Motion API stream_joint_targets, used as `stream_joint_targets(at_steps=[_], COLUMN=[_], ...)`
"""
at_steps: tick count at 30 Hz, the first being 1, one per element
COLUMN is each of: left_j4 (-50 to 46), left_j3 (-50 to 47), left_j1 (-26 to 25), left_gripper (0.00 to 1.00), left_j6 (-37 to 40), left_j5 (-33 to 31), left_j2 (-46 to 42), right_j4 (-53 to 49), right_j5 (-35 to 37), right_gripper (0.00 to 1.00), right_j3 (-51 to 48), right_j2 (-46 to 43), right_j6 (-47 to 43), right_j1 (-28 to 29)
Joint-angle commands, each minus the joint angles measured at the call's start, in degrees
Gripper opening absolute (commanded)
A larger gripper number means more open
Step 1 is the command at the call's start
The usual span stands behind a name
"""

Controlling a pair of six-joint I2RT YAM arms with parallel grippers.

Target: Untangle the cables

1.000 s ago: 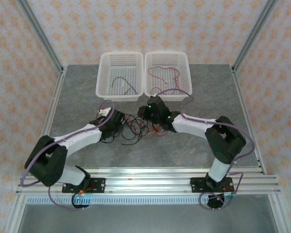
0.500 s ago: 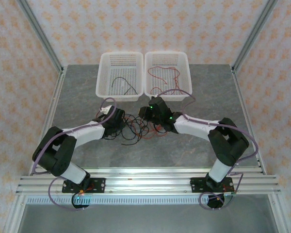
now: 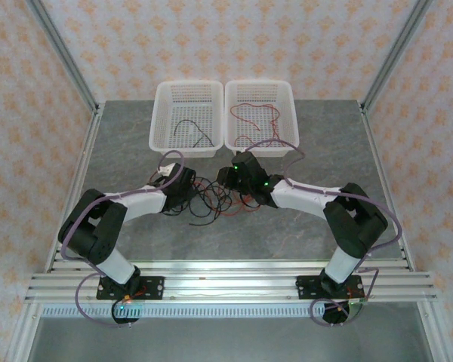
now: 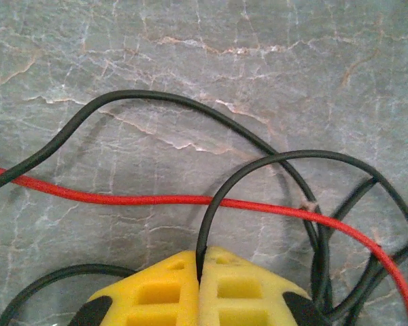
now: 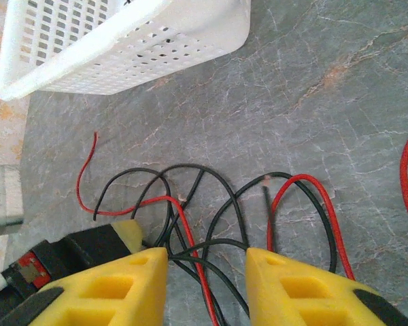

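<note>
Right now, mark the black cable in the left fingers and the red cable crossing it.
black cable (image 4: 306,154): left wrist view, top of its loop.
red cable (image 4: 143,200): left wrist view, straight middle stretch.

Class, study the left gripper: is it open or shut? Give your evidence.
Shut: the left gripper's yellow fingers meet, pinching a black cable in their seam.

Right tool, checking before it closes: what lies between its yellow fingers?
In the right wrist view, black cables and a red cable cross that gap over the tabletop.
</note>
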Motion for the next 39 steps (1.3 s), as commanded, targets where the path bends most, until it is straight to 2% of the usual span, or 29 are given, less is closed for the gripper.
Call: stream_joint_targets(at_steps=[1,10,17,24,39], left_j4=[-1.3,-9.0,-13.9,-18.2,-29.3], left_j3=[3.6,9.9,14.6,21.4,46.8], left_j1=[0.3,-0.7,-2.3,-3.5,-4.5], left_gripper=[0.0,0.0,0.0,0.0,0.0], left_j6=[1.2,4.1,6.0,7.8,14.7], left_j5=[-1.3,-0.1,0.4,0.3,-3.2], left_j2=[-2.7,-13.8,-19.3,-21.6,-20.3], right_j4=[-0.1,2.3,2.9,3.1,4.0], right_j5=[0.9,-0.6,-0.5,1.0,1.0], right_gripper=[0.35,0.35,0.35,0.32,0.3], right_j3=[-1.1,0.3,1.3,1.0,-0.6], right_j2=[-0.9,5.6,9.6,12.1,13.4], right_j6=[-0.3,1.0,1.5,2.0,2.4], right_j1=[-0.3,-0.3,-0.3,-0.3,-0.3])
